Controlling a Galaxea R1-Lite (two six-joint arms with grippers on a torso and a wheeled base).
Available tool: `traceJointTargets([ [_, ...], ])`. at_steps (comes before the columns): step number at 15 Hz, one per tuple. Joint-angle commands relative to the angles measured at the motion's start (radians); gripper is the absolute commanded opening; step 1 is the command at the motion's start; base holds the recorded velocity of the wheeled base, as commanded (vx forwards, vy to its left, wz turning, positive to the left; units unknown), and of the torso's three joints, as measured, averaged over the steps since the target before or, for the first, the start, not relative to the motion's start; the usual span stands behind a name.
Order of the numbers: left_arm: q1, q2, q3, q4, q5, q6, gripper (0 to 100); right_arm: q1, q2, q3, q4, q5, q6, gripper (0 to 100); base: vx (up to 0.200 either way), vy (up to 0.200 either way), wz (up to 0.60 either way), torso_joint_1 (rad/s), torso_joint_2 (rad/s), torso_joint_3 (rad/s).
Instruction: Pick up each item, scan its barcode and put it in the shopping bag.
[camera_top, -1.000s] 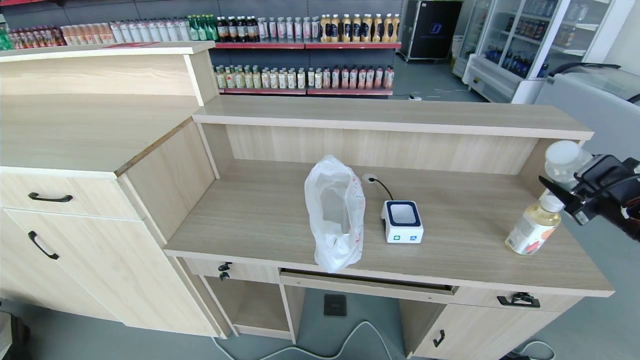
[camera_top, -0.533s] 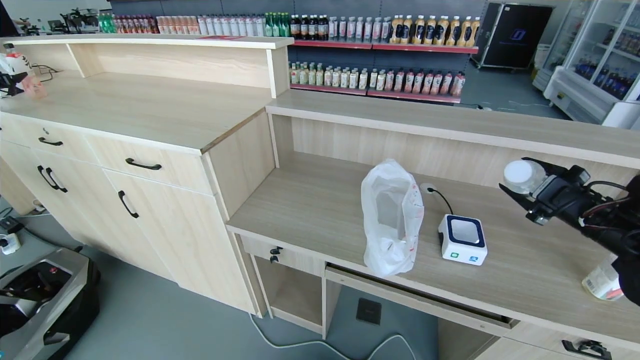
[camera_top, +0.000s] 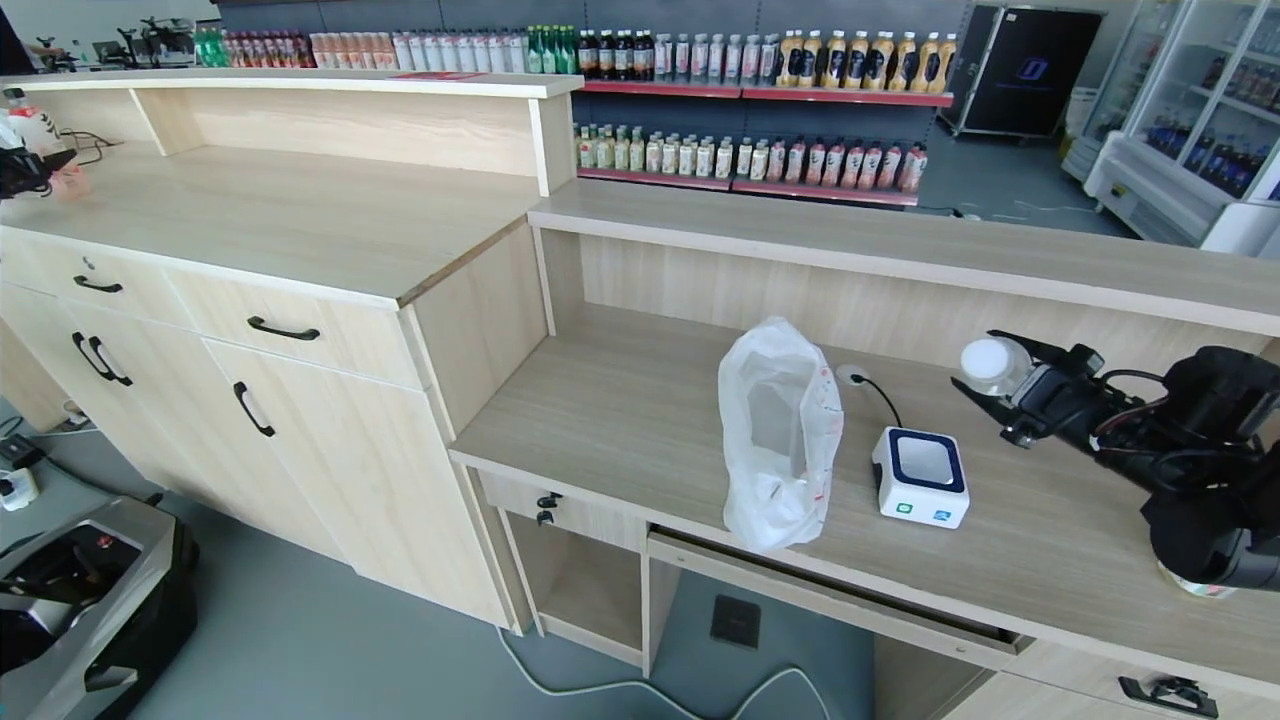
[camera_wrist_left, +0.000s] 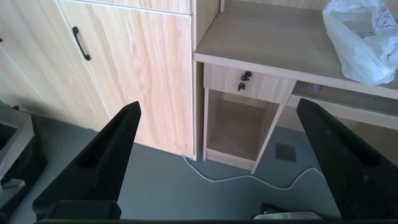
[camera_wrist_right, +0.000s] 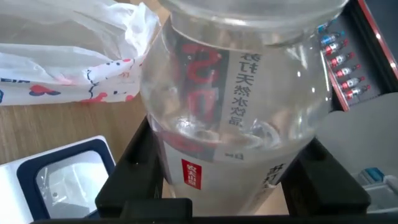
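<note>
Shopping bag (camera_top: 780, 440), white and see-through, is standing upright with its mouth gaping on the lower wooden counter (camera_top: 620, 420), near the front edge. Just beside it, on the robot's right, a small white scanner (camera_top: 920, 478) with a dark-framed window is sitting face up, its black cable running toward the back of the counter. The right gripper (camera_top: 975, 362) is hovering above the counter beyond the scanner, its jaws clamping a clear bottle (camera_top: 992, 368), white cap pointing toward the bag. The left gripper (camera_wrist_left: 219, 107) is held high off to the robot's left, facing the cabinets, jaws spread wide apart, gripping nothing. A second bottle's base (camera_top: 1190, 582) is peeking out behind the right arm.
</note>
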Motion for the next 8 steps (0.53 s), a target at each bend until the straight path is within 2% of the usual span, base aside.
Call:
traceJointTargets([
  [1, 0.0, 0.002, 0.0, 0.001, 0.0, 0.0, 100, 0.0, 0.067, -0.016, -0.017, 0.0, 0.001, 0, 0.0, 0.0, 0.0, 0.0, 0.0, 0.0],
  [8, 0.0, 0.002, 0.0, -0.001, 0.0, 0.0, 100, 0.009, 0.167, -0.049, -0.067, 0.001, 0.016, 0, 0.0, 0.0, 0.0, 0.0, 0.0, 0.0],
])
